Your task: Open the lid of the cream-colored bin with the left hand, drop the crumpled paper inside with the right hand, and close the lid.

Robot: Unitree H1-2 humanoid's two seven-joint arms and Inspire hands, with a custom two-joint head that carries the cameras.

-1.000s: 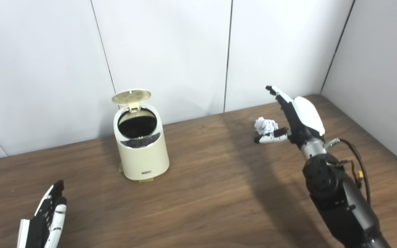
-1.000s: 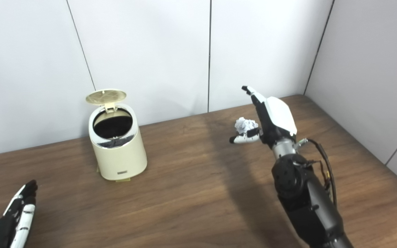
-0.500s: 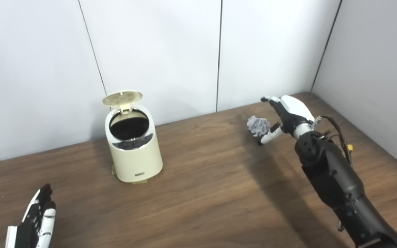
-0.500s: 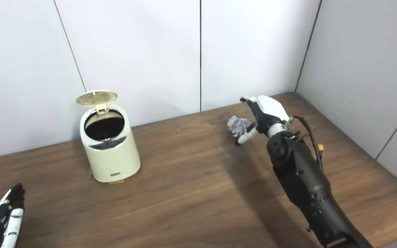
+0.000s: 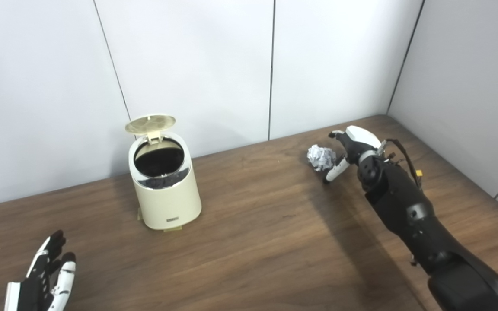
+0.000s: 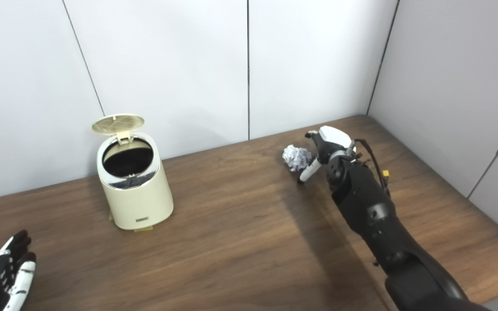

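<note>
Item: crumpled paper [image 5: 320,157], lying on the tabletop [image 5: 253,242] well right of the bin [image 5: 164,190], its lid [image 5: 150,123] raised; right robot hand [image 5: 347,149], lowered since 1 second ago, open beside it, grasp pending; left robot hand [image 5: 43,280] open, idle.

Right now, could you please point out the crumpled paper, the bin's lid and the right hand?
crumpled paper [image 5: 321,157], left eye view, middle of the ball.
lid [image 5: 150,123], left eye view, raised underside.
right hand [image 6: 326,144], right eye view, middle of the hand.
</note>
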